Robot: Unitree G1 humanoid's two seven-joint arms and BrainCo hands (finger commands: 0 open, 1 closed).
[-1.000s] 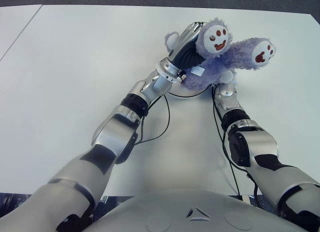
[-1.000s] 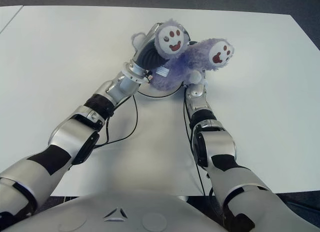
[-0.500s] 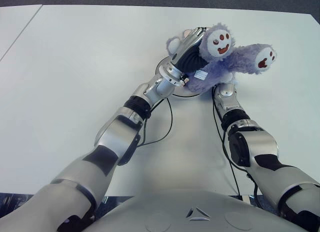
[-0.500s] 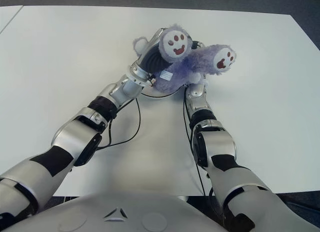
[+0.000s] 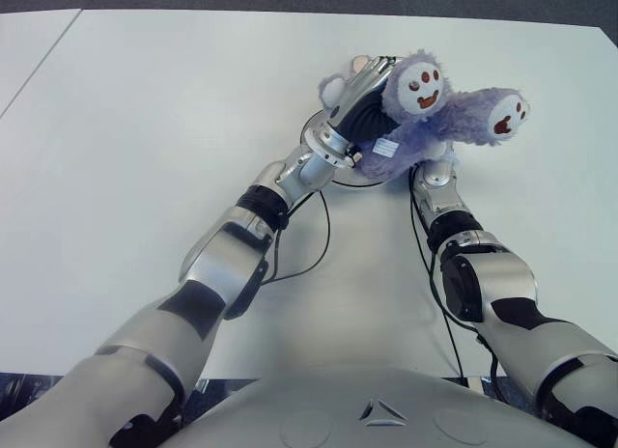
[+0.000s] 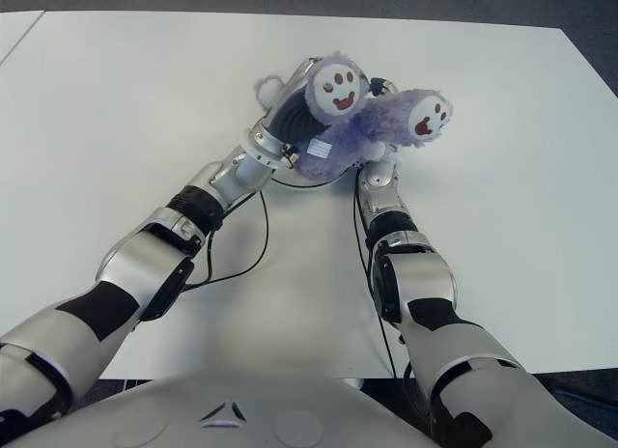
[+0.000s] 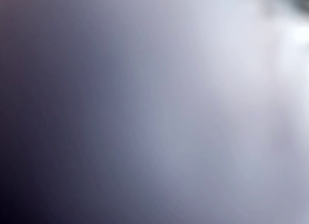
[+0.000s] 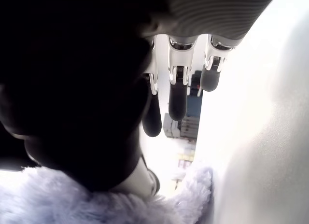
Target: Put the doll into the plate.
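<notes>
My left hand (image 5: pixel 359 102) is pressed against the purple doll (image 5: pixel 425 129), its fingers curled around the plush body at the far middle of the table (image 5: pixel 145 129). The doll sits over the plate (image 5: pixel 319 129), whose rim shows just beside my left wrist. Its long axis runs across the table towards my right, slightly tilted, with both round foot pads turned up towards my head. My right hand (image 8: pixel 178 84) is beneath the doll, mostly hidden; its fingers look straightened and apart, touching fur but not clamped. My left wrist view shows only blur.
</notes>
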